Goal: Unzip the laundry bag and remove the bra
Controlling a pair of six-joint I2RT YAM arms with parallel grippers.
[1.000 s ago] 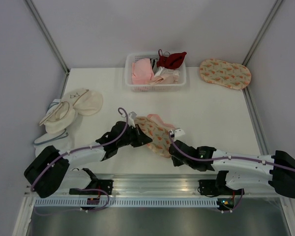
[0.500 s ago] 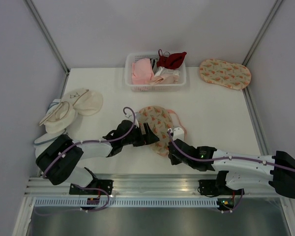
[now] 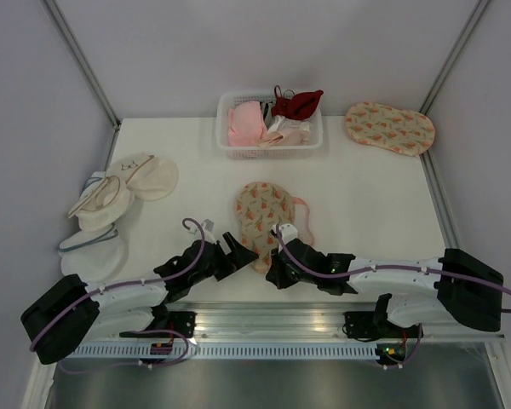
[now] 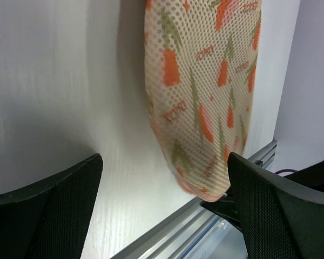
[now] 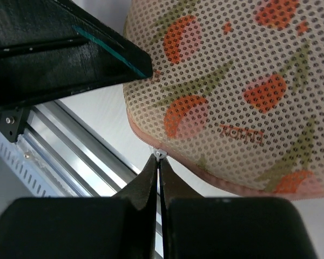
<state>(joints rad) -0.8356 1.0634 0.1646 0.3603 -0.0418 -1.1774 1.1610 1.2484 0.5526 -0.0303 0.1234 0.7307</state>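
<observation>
Surface: white table (image 3: 366, 196) enclosed by pale grey walls (image 3: 238, 43), with an aluminium rail (image 3: 264, 319) along the near edge.
Back of table: white plastic basket (image 3: 271, 153) at the centre rear, holding a pink garment (image 3: 245, 126) and a dark red garment (image 3: 296, 104) that hangs over its far rim.
Back right: a second leaf-print pouch (image 3: 389, 128) lying flat, well apart from both arms.
Left side: cream-white pouches (image 3: 123, 192) in a loose pile near the left wall.
Laundry bag (image 3: 264, 213): lies flat at the table's front centre with its long axis running front to back. The leaf-print mesh faces up, and a loose pink strap loops out from its right side.
Left gripper (image 4: 164, 162): released, jaws spread wide and low over the table at the bag's near-left end. Nothing is held. The bag's near tip lies close by one finger; contact cannot be confirmed.
Right gripper (image 5: 157, 156): clenched, fingers pressed together at the bag's near edge, pinching the small silver zip pull (image 5: 159, 154).
Proximity: in the right wrist view, a black finger of the left gripper reaches just beside the bag's edge, close to the pinched pull.
</observation>
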